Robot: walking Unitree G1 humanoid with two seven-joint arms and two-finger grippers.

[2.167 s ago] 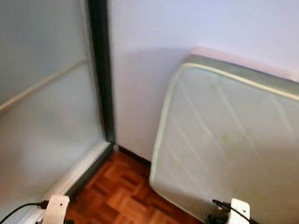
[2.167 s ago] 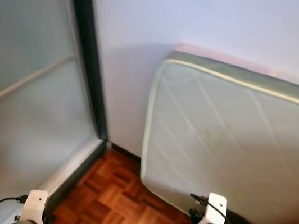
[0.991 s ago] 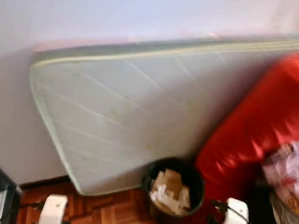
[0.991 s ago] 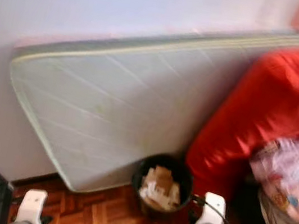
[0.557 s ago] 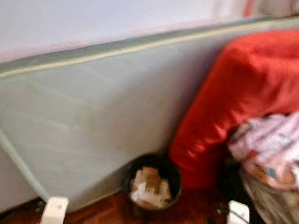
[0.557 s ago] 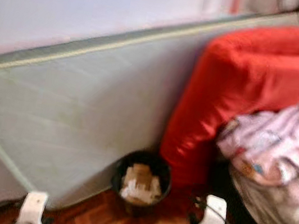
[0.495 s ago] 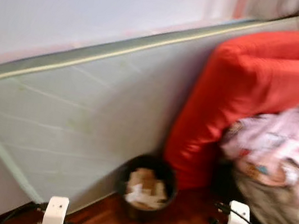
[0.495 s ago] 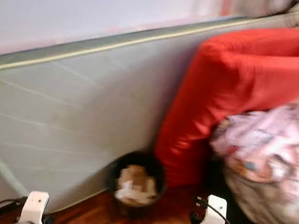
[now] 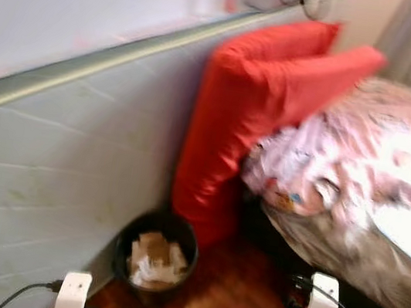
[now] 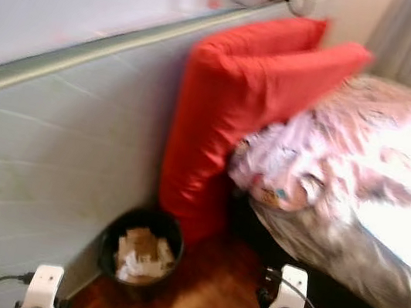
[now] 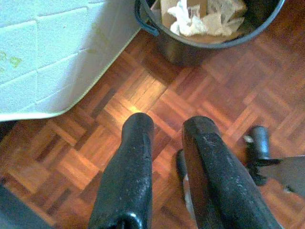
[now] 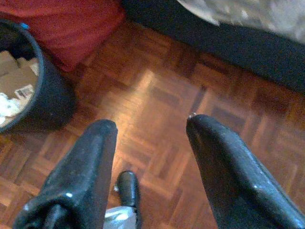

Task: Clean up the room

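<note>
We are hanging both arms low over the parquet floor (image 11: 143, 90), our left gripper (image 11: 167, 131) nearly closed with a narrow gap and empty, our right gripper (image 12: 150, 131) spread wide and empty. Ahead, a black bin (image 9: 155, 251) of paper scraps is standing against the mattress (image 9: 38, 174) and touching the red cushions (image 9: 262, 93); beyond, a rumpled blanket (image 9: 363, 148) is lying on the bed.

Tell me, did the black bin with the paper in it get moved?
No. The black bin sits against the mattress and beside the red cushion exactly as before; the whole picture shifted because the camera turned.
</note>
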